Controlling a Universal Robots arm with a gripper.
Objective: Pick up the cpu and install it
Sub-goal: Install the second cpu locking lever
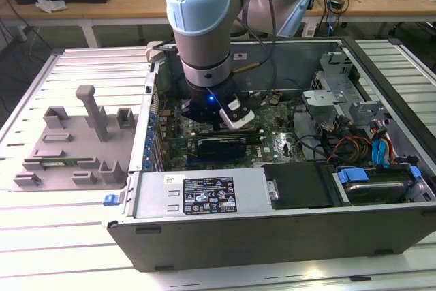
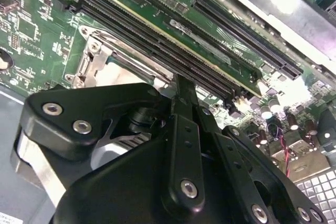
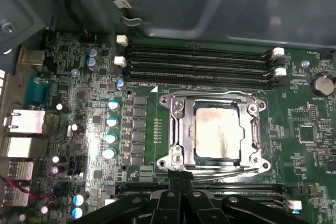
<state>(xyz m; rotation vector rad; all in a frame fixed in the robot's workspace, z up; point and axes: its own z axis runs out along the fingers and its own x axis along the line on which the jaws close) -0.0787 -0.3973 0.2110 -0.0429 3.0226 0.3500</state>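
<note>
While the arm (image 1: 204,25) reaches steeply down into the open computer case (image 1: 272,202), room around it is tight: in the exterior view the case's side wall rises close on the view's left, the power supply box (image 1: 204,195) runs along the near edge, and the drive bays with their bundled cables (image 1: 354,148) crowd the view's right. A grey fixture tray (image 1: 75,141) sits on the table outside the case, well apart on the exterior view's left. On the motherboard (image 3: 63,77) the first wrist view shows the cpu (image 3: 217,132) lying flat in the socket frame (image 3: 178,129), its silver top framed by the metal bracket, with rows of dark memory slots (image 3: 199,61) just beyond it and another row just beside the gripper. The gripper (image 3: 181,184) is poised at the socket's near edge, its black fingers (image 3: 174,188) drawn together with no gap showing and nothing seen between them. In the second wrist view the gripper's linkage (image 2: 184,145) points straight down at the board, close to the socket's corner.
</note>
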